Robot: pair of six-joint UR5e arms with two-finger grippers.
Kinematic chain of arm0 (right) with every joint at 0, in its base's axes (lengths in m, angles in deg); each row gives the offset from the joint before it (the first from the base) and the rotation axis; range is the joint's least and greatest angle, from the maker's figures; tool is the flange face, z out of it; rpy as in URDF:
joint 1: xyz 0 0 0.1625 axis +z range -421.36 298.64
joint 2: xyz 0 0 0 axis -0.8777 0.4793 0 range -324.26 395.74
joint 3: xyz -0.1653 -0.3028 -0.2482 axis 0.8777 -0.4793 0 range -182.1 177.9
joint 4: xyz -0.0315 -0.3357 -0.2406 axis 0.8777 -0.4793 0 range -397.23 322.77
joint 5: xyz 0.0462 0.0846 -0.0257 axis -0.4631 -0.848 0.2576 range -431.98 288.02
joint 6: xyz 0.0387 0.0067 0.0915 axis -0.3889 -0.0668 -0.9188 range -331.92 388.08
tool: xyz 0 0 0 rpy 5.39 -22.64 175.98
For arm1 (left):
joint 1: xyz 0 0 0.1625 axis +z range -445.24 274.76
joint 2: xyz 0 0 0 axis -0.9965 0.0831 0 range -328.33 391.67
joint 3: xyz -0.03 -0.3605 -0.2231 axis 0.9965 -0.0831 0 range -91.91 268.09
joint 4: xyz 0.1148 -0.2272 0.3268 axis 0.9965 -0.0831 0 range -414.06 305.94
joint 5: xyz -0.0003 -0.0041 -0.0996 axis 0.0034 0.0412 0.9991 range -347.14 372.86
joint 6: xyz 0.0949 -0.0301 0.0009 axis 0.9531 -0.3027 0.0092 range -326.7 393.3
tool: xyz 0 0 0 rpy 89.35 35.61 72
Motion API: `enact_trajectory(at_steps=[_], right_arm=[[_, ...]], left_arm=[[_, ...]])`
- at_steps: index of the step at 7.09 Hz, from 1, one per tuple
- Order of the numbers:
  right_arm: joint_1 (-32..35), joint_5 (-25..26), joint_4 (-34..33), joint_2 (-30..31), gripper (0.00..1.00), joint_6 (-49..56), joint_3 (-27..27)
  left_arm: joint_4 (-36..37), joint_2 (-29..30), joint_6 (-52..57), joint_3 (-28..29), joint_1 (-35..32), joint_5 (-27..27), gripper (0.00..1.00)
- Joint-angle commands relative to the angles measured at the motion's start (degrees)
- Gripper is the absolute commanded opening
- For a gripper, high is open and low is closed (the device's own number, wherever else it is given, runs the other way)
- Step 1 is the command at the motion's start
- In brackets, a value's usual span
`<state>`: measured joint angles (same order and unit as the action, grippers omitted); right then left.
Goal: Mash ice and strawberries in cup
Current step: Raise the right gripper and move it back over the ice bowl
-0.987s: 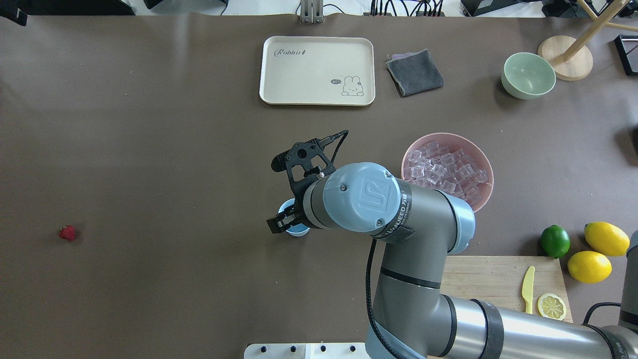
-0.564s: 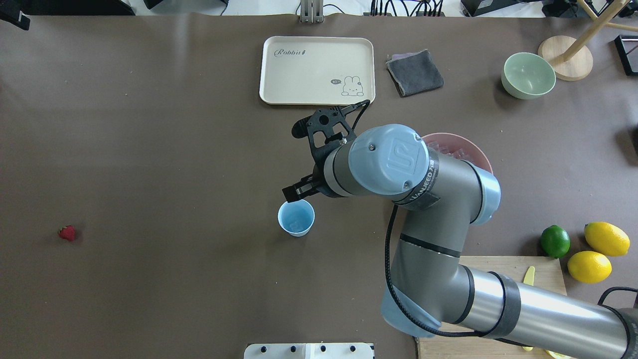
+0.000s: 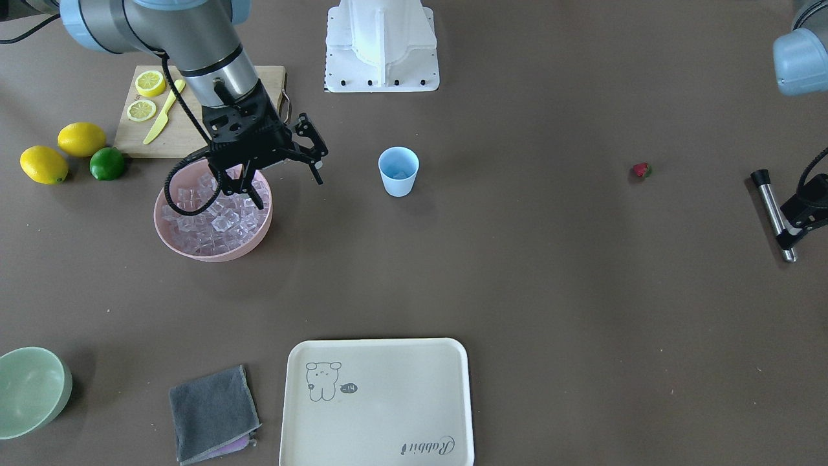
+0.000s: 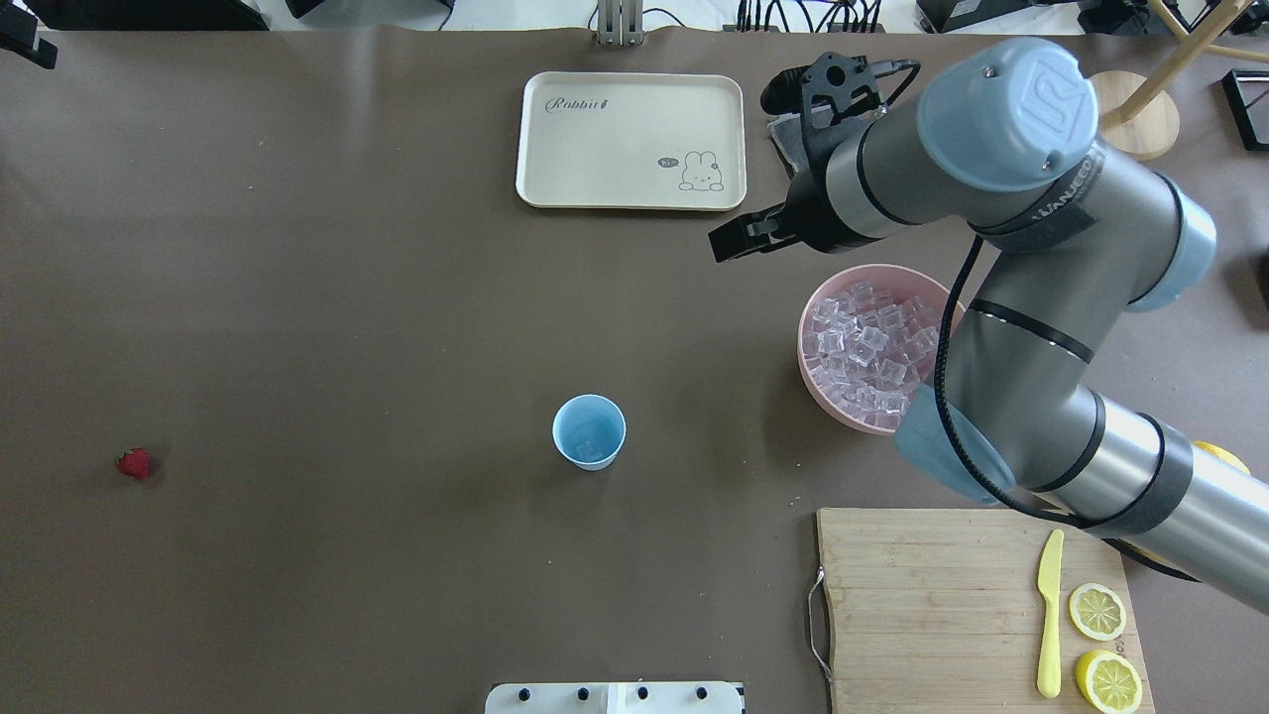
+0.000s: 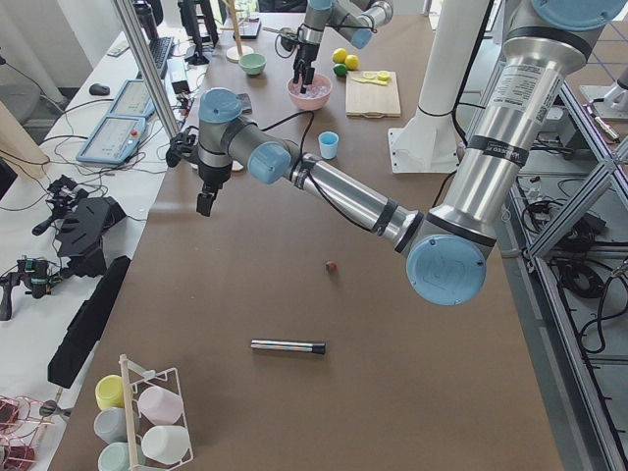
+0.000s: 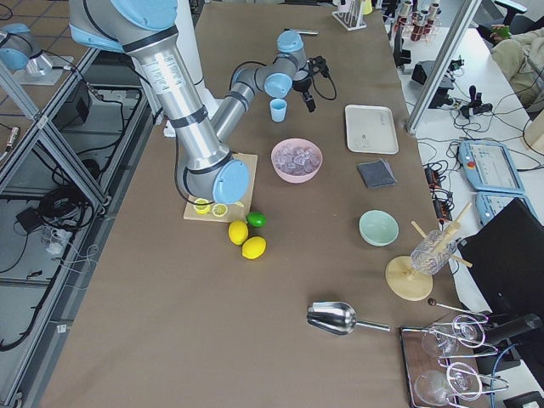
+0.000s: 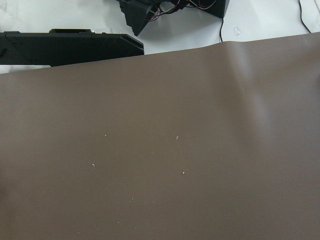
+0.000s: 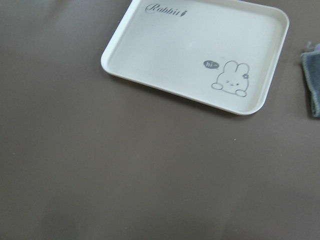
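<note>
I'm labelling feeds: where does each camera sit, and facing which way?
Front: across the table, facing the robot, down; right tool.
Overhead: behind the robot, facing forward, down; right arm.
Exterior left: table's left end; left arm near.
Exterior right: opposite end; right arm near.
Left wrist: bare table, no body.
Right wrist: tray, no body.
Front and overhead share the blue cup.

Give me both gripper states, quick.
Left gripper: cannot be told, open or shut.
Right gripper: open, holding nothing.
</note>
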<state>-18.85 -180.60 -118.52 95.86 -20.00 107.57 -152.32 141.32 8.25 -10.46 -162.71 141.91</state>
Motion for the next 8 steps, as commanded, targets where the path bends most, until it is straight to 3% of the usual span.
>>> enact_trajectory(at_steps=[1, 4, 8], right_arm=[[3.2, -0.4, -0.1, 5.4, 0.99, 0.2, 1.4], [3.2, 0.3, -0.1, 12.4, 1.00, 0.1, 2.0], [-4.4, 5.8, -7.0, 12.5, 1.00, 0.0, 0.8]], left_arm=[[-0.2, 0.0, 0.3, -0.1, 0.0, 0.1, 0.98], [-0.2, 1.3, 0.4, -0.1, 0.1, 0.0, 0.98], [-0.3, 2.7, 0.4, 0.4, 0.2, -0.6, 0.98]])
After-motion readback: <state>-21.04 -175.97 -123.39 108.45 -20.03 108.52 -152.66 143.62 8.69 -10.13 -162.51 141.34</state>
